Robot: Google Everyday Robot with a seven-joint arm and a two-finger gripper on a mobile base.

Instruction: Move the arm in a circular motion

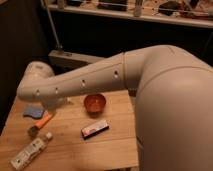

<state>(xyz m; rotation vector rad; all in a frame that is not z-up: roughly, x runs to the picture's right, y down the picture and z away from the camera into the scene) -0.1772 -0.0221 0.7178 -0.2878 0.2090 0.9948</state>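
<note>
Presently the arm (pixel 100 80) takes up most of the view. Its thick cream segment fills everything from 2 to 5 o'clock. A narrower tube with small dark holes reaches from there toward 9 o'clock and ends in a rounded joint (pixel 36 75) near the left edge. The gripper does not show anywhere, because the arm's end past that joint is hidden, so I cannot tell whether it is released or clenched. The tube hangs above the back edge of the wooden table (pixel 117 150), whose right edge runs just beside the thick segment at 5 o'clock. On the table, the red bowl (pixel 95 102) sits at centre, just under the tube. A mostly white flat packet (pixel 95 129) lies near it toward 6 o'clock. Farther out at 8 o'clock are a blue cloth (pixel 33 111) and an orange-handled tool (pixel 41 123), and a white tube (pixel 30 153) lies by the front-left edge at 7 o'clock. Behind the table, a grey rail (pixel 75 58) crosses at 10 o'clock, with a metal shelf (pixel 130 15) along 12 o'clock. A dark open gap lies between the shelf and the arm. Bare tabletop spreads toward 6 o'clock, out to the front edge.
</note>
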